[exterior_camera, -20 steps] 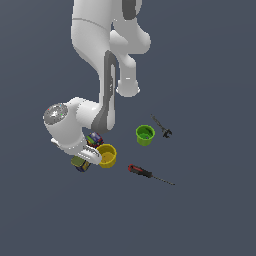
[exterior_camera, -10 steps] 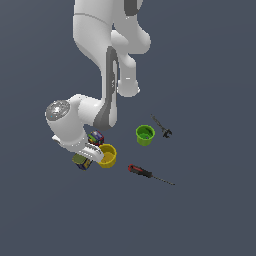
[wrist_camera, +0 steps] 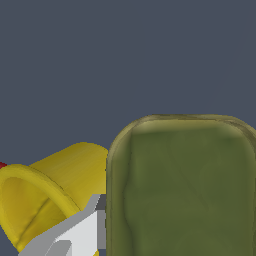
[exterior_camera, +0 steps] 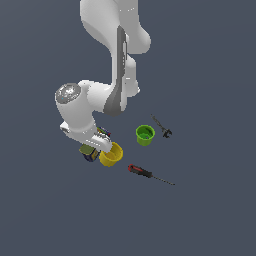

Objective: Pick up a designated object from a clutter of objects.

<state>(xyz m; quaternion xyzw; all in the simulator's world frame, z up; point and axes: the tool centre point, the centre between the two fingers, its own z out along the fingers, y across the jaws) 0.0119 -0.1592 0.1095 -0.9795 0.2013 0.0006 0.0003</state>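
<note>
Small olive-green rectangular box with dark blue edges (exterior_camera: pixel 89 152) at lower left of the exterior view, lifted off the grey surface (exterior_camera: pixel 210 75), touching the yellow plastic cup (exterior_camera: pixel 111 155). Directly above: white gripper (exterior_camera: pixel 95 144), holding the box. In the wrist view, box (wrist_camera: pixel 182 190) fills the lower right, cup (wrist_camera: pixel 45 200) beside.

In the exterior view the hand (exterior_camera: pixel 97 145) sits low over the box (exterior_camera: pixel 88 152), which is just beside the cup (exterior_camera: pixel 111 155), on that cup's left. A second cup (exterior_camera: pixel 145 135) stands well apart to the exterior view's right, with the thin tool (exterior_camera: pixel 162 127) just beyond it. The screwdriver (exterior_camera: pixel 150 174) lies nearer the camera than the two cups. A can (exterior_camera: pixel 104 133) peeks out behind the hand.
</note>
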